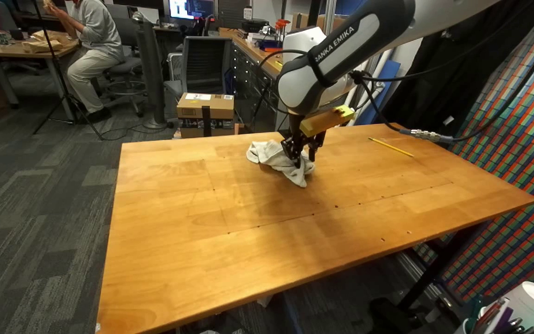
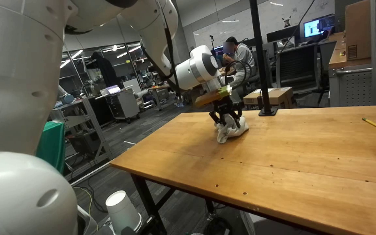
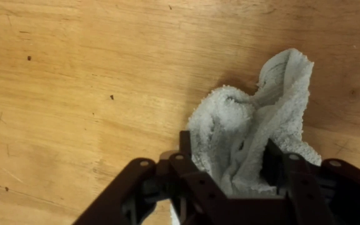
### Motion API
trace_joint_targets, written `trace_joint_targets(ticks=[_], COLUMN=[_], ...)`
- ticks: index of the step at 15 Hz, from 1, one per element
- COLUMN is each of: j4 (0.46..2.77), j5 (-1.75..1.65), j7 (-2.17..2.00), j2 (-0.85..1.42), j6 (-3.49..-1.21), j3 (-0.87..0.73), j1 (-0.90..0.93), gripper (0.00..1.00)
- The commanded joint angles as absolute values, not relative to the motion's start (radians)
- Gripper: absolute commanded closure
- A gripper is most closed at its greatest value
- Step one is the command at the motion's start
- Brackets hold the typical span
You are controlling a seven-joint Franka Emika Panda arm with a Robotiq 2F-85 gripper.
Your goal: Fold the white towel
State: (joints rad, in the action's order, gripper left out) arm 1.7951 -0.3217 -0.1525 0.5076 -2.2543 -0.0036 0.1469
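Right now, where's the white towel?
In an exterior view, the white towel lies bunched up right under the end effector, near the far edge of the wooden table, left of the yellow pencil.

There's your worktop (image 1: 179,260), golden wood standing over dark grey carpet (image 1: 30,195)! Beyond its far edge you've got a box (image 1: 190,111), a chair (image 1: 206,62) right behind it, a monitor (image 1: 190,9) glowing at the back. You catch a panel (image 1: 517,125) striped red, green and blue, and lights (image 2: 71,59) shining in bright strips.

Yellow pencil (image 1: 390,147) on tabletop (image 1: 183,260), cardboard box (image 1: 206,112), seated person (image 1: 96,37)
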Motion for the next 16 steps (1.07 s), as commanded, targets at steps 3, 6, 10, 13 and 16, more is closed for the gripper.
trace_joint_targets(ticks=[3,6,10,13,16], j4=[1.776,1.781,1.778,1.793,1.819], j5=[-0.334,-0.342,-0.336,-0.325,-0.298], j7=[-0.163,-0.172,-0.18,-0.196,-0.222], j2=[0.451,0.405,0.339,0.288,0.243], j6=[-2.191,-2.173,-2.166,-2.176,-2.182], j3=[-0.022,-0.025,-0.018,-0.014,-0.012], j1=[0.159,0.158,0.151,0.143,0.129], gripper=[0.0,0.0,0.0,0.0,0.0])
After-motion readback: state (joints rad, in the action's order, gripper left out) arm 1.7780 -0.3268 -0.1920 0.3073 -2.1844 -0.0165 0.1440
